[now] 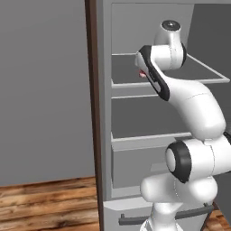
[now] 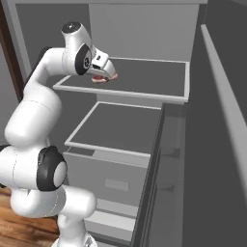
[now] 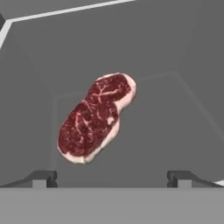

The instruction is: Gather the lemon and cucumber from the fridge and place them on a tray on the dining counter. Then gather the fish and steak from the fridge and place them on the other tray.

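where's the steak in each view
Left base view: a red sliver of the steak peeks out left of the arm, on the upper shelf of the fridge.
Right base view: steak under the open fingers, near the upper shelf's left front corner.
Hand view: steak left of centre, lying flat, tilted diagonally.
Shared landmark: the upper shelf's pale front edge.

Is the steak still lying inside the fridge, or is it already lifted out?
Inside. The steak lies flat on a dark fridge shelf, with the open end effector above it, not gripping it.
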